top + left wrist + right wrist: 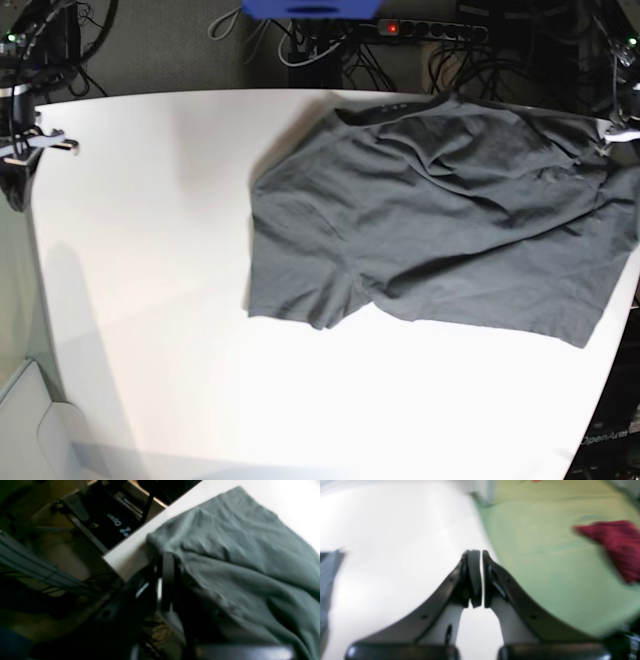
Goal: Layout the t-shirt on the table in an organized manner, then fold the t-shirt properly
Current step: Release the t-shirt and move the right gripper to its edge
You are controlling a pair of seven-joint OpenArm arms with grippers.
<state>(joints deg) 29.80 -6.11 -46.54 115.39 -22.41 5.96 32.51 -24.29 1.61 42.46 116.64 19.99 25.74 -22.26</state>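
Left claw (166, 580) clamped on t-shirt (440, 215) edge; shirt rumpled, charcoal-grey; right claw (478, 577) together, empty.

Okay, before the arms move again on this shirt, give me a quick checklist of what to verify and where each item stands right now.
1. Left end effector gripping the t-shirt: ok, closed on cloth at the table edge in the left wrist view.
2. Right end effector empty: ok, closed on nothing, over bare table.
3. Shirt fully on the table: not ok, its side by the left arm reaches the edge and looks to hang over.
4. Shirt laid flat: not ok, creased and bunched, one sleeve folded.
5. Collar position: ok, at the far edge in the base view.
6. Neck label: cannot tell.
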